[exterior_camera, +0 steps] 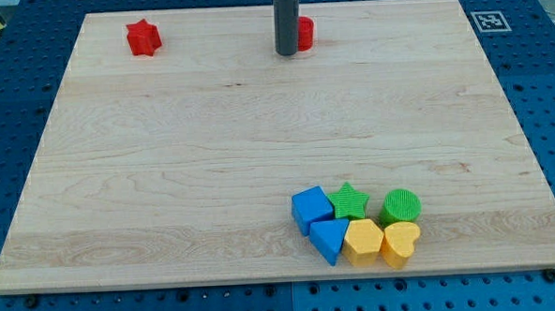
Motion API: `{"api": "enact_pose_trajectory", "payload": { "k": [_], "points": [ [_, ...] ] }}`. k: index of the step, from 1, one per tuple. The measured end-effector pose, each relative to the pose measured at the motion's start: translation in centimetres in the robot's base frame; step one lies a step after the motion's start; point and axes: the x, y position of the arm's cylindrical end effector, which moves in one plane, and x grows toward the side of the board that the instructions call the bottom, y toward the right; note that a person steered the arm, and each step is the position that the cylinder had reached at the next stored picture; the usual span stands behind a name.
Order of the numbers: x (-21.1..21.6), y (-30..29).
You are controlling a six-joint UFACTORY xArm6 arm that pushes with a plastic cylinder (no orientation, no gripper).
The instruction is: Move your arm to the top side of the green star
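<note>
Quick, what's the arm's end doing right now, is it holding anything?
My tip: a bare rod, no gripper, holding nothing; it sits at the view's top beside a partly hidden red block, far from the green star.

A wooden board [165, 160] lies on a blue pegboard surface [13, 111]. A red star [144, 37] sits at about eleven o'clock on the board. A red cylinder [305, 31], partly hidden, sits near twelve o'clock. Around five o'clock, closely packed, are a blue cube [311, 208], a blue triangular block [329, 239], a yellow hexagonal block [364, 241], a yellow heart [400, 243] and a green cylinder [401, 207]. A black-and-white marker tag [489, 21] sits at one o'clock.
</note>
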Motion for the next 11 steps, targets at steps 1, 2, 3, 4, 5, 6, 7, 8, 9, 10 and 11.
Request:
{"api": "enact_pose_trajectory", "payload": {
  "k": [1, 2, 3, 4, 5, 6, 7, 8, 9, 10, 11],
  "points": [
    [1.3, 0.0],
    [1.5, 0.0],
    [3.5, -1.3],
    [7.1, -7.0],
    [12.4, -10.8],
    [19.0, -10.9],
    [24.0, -10.9],
    [22.3, -8.6],
    [19.2, 0.4],
    [19.6, 11.3],
    [22.4, 22.8]
  ]
}}
